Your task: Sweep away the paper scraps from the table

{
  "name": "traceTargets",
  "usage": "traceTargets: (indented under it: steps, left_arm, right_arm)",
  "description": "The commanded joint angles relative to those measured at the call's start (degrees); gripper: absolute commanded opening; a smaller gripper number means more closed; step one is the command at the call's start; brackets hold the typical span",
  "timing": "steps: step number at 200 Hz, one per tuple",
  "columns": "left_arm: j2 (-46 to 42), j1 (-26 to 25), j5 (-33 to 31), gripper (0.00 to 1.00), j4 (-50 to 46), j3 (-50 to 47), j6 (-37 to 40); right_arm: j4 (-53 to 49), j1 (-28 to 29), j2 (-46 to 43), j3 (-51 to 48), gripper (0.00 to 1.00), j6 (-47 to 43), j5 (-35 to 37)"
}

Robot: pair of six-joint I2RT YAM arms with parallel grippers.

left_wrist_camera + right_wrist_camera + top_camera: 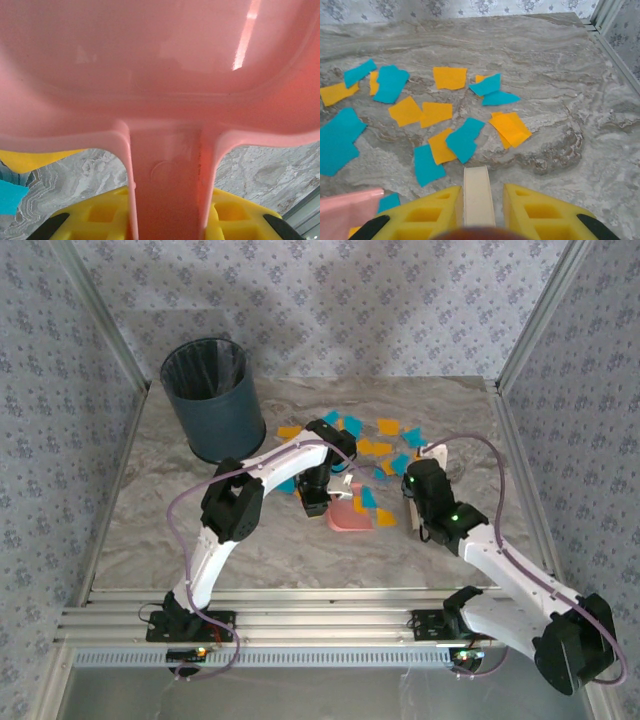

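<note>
**Both arms held tools at the scrap pile**

Bin (210, 400) stood back left on the table (150, 500). Left gripper (167, 220) was clamped on the handle of the pink dustpan (160, 60), pan mid-table. Paper scraps (465, 140), orange and teal, lay scattered behind and right of the pan, a few just beside it. Right gripper (479, 200) was closed narrow on a cream handle (477, 190), scraps just ahead of it

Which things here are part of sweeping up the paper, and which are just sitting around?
For the job: paper scraps, table, pink dustpan, cream handle, probably the dark bin.
Just there: aluminium rails, patterned walls.
</note>
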Motion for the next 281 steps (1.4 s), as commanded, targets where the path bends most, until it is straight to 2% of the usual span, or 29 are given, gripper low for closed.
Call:
traceTargets:
  steps: [1,94,129,208,281]
  left_arm:
    - [-1.34,-0.25,-0.33,0.0,-1.94,-0.69,0.35]
    - [-0.66,-0.3,0.73,0.0,-1.59,-0.68,0.08]
    - [-0.79,-0.35,0.68,0.0,-1.45,-0.9,0.06]
    - [-2.16,-0.19,0.46,0.0,0.61,-1.72,-0.56]
    - [-7.55,0.83,2.92,0.0,7.24,-10.02,-1.21]
  right_arm:
    - [0.77,1.21,-0.44,-1.63,0.0,1.39,3.8]
    - [13.01,3.9,7.09,-2.25,0.0,6.41,-9.05]
    - [13.57,4.17,7.98,-1.15,0.0,6.42,-12.81]
    - [12.07,4.08,4.48,-0.36,0.0,6.65,-16.04]
    - [10.67,2.43,-0.03,-0.77,0.0,8.26,-17.15]
